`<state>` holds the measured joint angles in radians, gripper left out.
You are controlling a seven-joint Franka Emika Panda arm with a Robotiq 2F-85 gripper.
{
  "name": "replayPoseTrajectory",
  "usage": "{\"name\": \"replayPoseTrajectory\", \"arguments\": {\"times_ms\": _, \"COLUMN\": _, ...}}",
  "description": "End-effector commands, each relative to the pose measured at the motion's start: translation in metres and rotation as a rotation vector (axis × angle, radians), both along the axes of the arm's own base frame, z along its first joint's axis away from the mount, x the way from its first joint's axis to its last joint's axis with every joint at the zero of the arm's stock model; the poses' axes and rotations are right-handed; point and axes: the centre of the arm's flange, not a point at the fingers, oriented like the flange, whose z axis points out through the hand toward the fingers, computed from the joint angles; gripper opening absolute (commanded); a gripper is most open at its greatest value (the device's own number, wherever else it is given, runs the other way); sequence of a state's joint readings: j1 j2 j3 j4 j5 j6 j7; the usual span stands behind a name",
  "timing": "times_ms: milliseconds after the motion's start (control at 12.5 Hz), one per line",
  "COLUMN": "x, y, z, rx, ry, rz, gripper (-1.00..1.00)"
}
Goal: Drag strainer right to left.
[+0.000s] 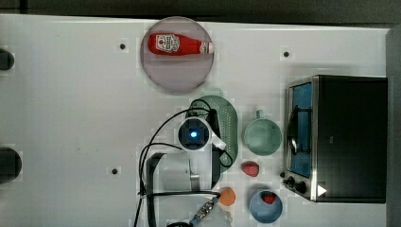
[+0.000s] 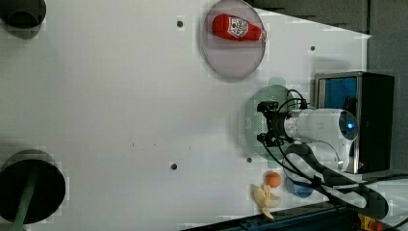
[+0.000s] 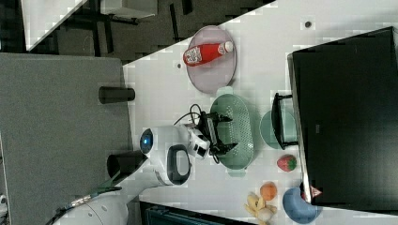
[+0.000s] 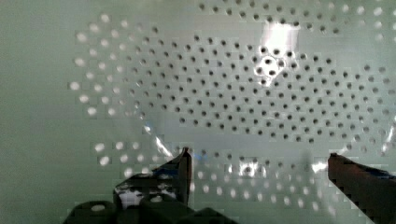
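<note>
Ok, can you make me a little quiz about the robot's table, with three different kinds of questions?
1. True or false: the ketchup bottle lies on the plate.
2. The gripper is over which thing? A) cup B) strainer C) oven
3. Fill in: the gripper's fingers are ____ (open or shut).

Key:
1. True.
2. B, the strainer. The wrist view shows its holes close up.
3. Open, with nothing held.
</note>
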<state>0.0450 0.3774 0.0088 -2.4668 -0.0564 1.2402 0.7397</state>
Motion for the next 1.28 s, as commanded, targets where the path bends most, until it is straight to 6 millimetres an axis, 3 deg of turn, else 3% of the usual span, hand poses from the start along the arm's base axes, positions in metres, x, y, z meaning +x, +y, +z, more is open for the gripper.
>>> {"name": "replayPoseTrajectory", "arguments": {"times_ms": 80, "x": 0.009, "y": 0.014, "z": 0.015, "rx": 0.016, "ry": -0.036, "rz": -0.135, "gripper": 1.0}}
{"name": "replayPoseTrajectory", "arguments": {"times_ms": 560, "x": 0.003, "y": 0.068, "z": 0.016, "rx": 0.047, "ry": -0.03, "rz": -0.129, "gripper": 1.0}}
{"name": "replayPoseTrajectory", "arguments": {"times_ms": 1280, "x": -0.004, "y": 0.17, "z": 0.013, "rx": 0.089, "ry": -0.02, "rz": -0.158, "gripper": 1.0}}
